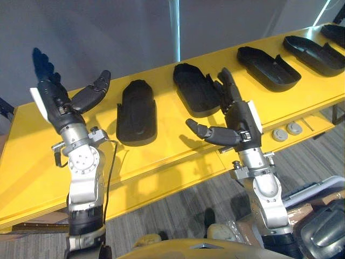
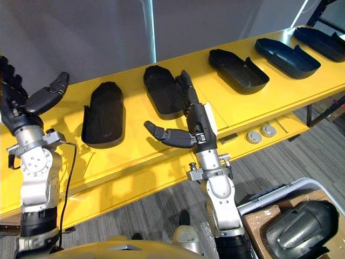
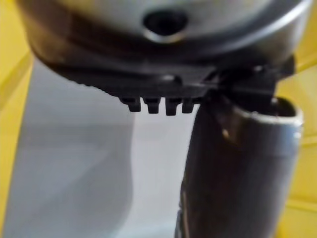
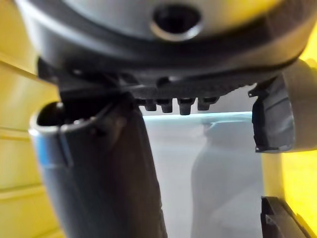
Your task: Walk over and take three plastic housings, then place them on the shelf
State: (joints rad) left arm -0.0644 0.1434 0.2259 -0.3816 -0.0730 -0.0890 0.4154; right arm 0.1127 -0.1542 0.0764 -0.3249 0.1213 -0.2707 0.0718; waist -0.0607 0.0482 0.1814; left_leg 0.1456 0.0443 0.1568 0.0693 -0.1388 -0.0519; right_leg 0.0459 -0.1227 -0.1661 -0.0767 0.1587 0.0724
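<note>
You are hovering left hand (image 1: 56, 102) and right hand (image 1: 237, 121) spread, empty | centre-frame housing (image 1: 191, 86) on bench (image 1: 32, 156) is looking light, stiff, slick | be gripping its side walls

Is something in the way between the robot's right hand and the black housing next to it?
No, nothing visible is. The right hand is open, and its fingers are right by the edge of the black housing lying on the yellow table. No other thing sits between them.
</note>
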